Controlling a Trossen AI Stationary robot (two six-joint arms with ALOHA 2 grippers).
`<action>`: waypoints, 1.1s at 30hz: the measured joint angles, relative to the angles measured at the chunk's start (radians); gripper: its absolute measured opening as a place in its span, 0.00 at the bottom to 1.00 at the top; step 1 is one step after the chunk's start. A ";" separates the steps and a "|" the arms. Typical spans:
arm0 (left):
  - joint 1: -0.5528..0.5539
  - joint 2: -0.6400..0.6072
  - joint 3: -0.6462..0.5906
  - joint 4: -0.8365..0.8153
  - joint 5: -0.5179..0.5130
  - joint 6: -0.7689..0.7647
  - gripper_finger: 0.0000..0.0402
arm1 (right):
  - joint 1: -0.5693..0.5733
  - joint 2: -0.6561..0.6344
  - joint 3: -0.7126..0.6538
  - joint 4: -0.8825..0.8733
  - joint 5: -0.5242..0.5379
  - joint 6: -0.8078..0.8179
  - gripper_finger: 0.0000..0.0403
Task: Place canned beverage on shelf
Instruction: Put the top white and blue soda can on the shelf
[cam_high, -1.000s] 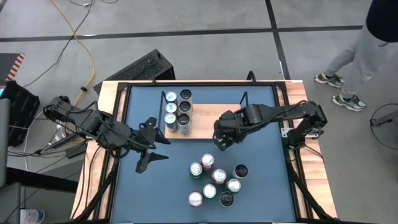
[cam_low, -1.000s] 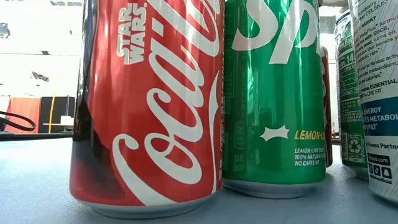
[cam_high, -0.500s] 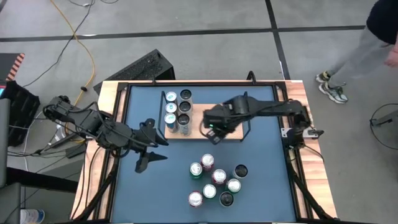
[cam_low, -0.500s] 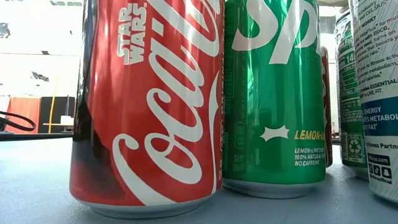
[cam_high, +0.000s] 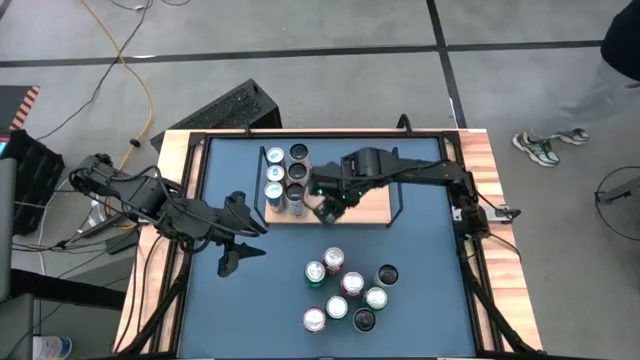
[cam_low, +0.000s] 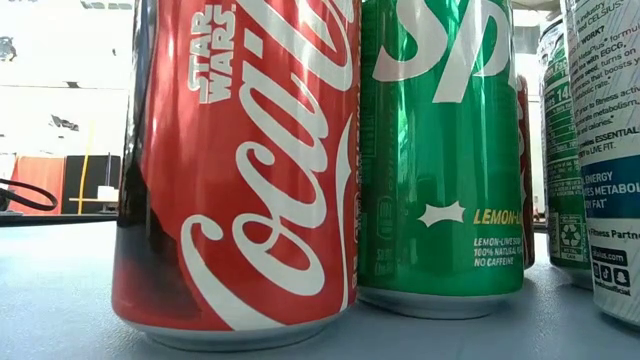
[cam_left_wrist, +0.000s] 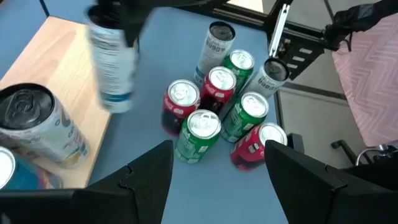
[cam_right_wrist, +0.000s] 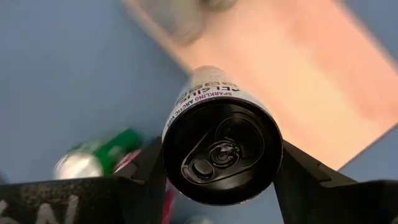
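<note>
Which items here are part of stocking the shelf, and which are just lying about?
In the job:
right gripper holding a white can
shelf
six cans on shelf
loose cans

Not involved:
left gripper, waiting
black speaker
yellow cable

Blue table (cam_high: 240, 300): shelf (cam_high: 365, 205) w/ cans (cam_high: 285, 180), loose cans (cam_high: 345, 290).

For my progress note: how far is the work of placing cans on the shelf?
Done: six cans stand on the shelf. In hand: the right pincer carries a white can over the board. Left: eight cans wait on the blue table.
</note>
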 joint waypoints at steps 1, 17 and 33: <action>0.000 0.000 0.000 -0.004 0.000 -0.001 0.59 | 0.003 0.000 -0.004 0.000 -0.002 0.000 0.52; 0.000 0.005 0.000 -0.008 -0.078 0.034 0.59 | -0.068 0.000 -0.048 0.003 0.009 -0.027 0.52; 0.000 0.005 0.000 -0.007 -0.079 0.051 0.59 | -0.071 0.056 -0.047 0.016 0.023 -0.079 0.56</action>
